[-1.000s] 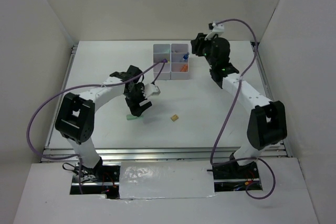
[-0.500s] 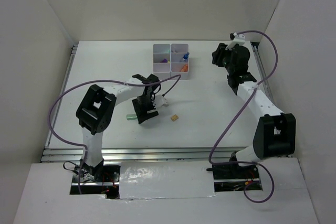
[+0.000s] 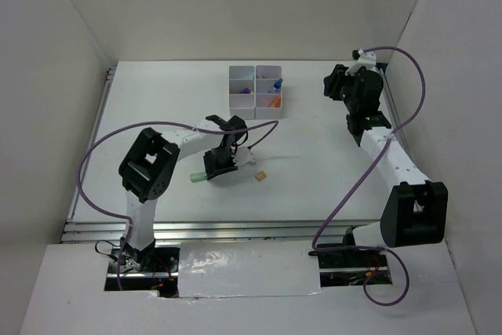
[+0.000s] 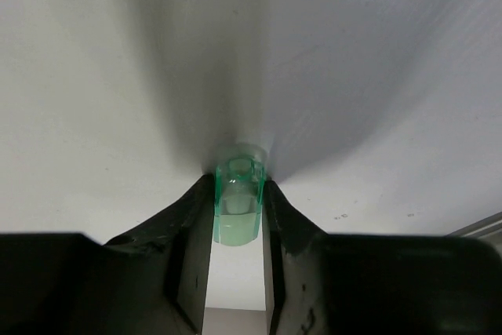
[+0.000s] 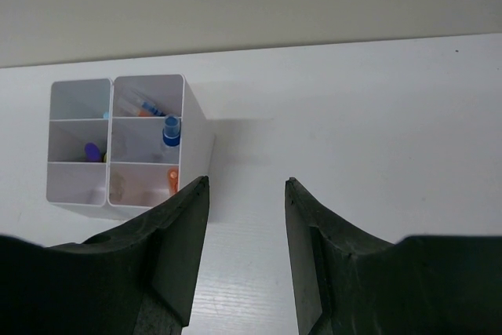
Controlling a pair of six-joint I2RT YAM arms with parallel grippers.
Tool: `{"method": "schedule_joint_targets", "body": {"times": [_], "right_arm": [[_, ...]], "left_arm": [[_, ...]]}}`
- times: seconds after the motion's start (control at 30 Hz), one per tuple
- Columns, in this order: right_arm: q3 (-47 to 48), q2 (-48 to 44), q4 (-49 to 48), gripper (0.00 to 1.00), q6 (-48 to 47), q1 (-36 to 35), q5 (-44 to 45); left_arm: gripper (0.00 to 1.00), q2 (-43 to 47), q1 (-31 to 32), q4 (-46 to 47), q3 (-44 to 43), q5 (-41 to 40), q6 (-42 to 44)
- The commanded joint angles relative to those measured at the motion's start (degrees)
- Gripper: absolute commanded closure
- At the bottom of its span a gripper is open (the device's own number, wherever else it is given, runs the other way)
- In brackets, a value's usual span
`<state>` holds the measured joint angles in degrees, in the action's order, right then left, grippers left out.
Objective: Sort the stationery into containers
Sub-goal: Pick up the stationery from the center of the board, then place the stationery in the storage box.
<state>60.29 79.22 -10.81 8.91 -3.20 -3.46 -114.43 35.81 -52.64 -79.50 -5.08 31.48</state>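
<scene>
A translucent green marker (image 4: 237, 202) lies on the white table, its free end sticking out to the left of my left gripper (image 3: 220, 164). In the left wrist view my left gripper (image 4: 238, 186) is shut on it, a finger pressed to each side. A tiny tan block (image 3: 260, 176) lies just right of that gripper. The white containers (image 3: 256, 92) stand at the back centre, a bare wall showing in the right wrist view (image 5: 198, 143). They hold a blue-capped white tube (image 5: 170, 132), an orange marker (image 5: 172, 180) and a purple one (image 5: 92, 151). My right gripper (image 5: 246, 180) hangs open and empty, right of the bins.
White walls close in the table on the left, back and right. A metal rail (image 3: 235, 229) runs along the near edge. Purple cables (image 3: 94, 154) loop from both arms over the table.
My left gripper has moved a little right and closed on the green marker. The right arm has swung away from the bins toward the right.
</scene>
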Motion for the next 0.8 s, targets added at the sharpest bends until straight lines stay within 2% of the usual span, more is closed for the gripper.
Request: {"method": "schedule_joint_targets", "body": {"times": [0.0,0.07,0.13,0.17,0.2,0.27,0.3,0.37,0.47,0.53,0.6,0.67,0.77], "right_arm": [[0.17,-2.05,-0.36,0.50,-1.26,0.74,0.04],[0.87,-2.49,0.52,0.50,-2.05,1.00,0.12],[1.49,-3.10,1.57,0.50,-3.54,1.35,0.30],[1.84,-3.37,2.10,0.50,-4.15,1.70,0.39],[2.11,-3.72,3.24,0.50,-4.60,1.79,0.48],[3.07,-4.16,4.47,0.50,-5.12,2.67,0.30],[3.16,-4.60,5.35,0.50,-5.39,2.85,0.30],[3.34,-5.13,5.88,0.50,-5.74,2.76,0.48],[3.43,-5.92,6.76,0.50,-6.09,4.42,1.09],[3.60,-6.10,7.47,0.50,-6.09,4.78,1.27],[3.69,-6.10,7.64,0.50,-5.66,5.05,1.70],[3.87,-5.83,7.73,0.50,-5.39,5.13,2.06],[4.13,-5.48,7.82,0.50,-5.04,5.22,2.23]], "left_arm": [[0.75,-1.67,-1.27,0.44,-7.73,3.13,0.07],[0.84,-1.85,-3.02,0.35,-12.67,6.38,0.50],[0.89,-1.15,-4.95,2.26,-21.53,14.10,1.65],[0.91,-0.45,-5.75,3.85,-22.79,17.09,1.65],[0.95,0.95,-7.41,9.34,-23.50,23.30,1.30],[0.98,3.93,-9.17,17.35,-22.81,29.49,-0.19],[1.00,4.91,-10.40,22.53,-21.84,32.39,-4.55],[1.00,6.23,-10.94,36.47,-19.47,33.99,-10.61],[1.00,5.98,-11.29,49.33,-17.89,35.32,-14.34],[1.00,4.75,-11.29,54.46,-17.01,36.62,-16.45],[1.00,3.52,-11.90,63.59,-15.25,38.30,-19.34],[1.00,2.12,-12.34,72.36,-13.84,39.44,-25.55],[1.00,-0.61,-12.96,76.45,-15.24,42.51,-30.51]]}}
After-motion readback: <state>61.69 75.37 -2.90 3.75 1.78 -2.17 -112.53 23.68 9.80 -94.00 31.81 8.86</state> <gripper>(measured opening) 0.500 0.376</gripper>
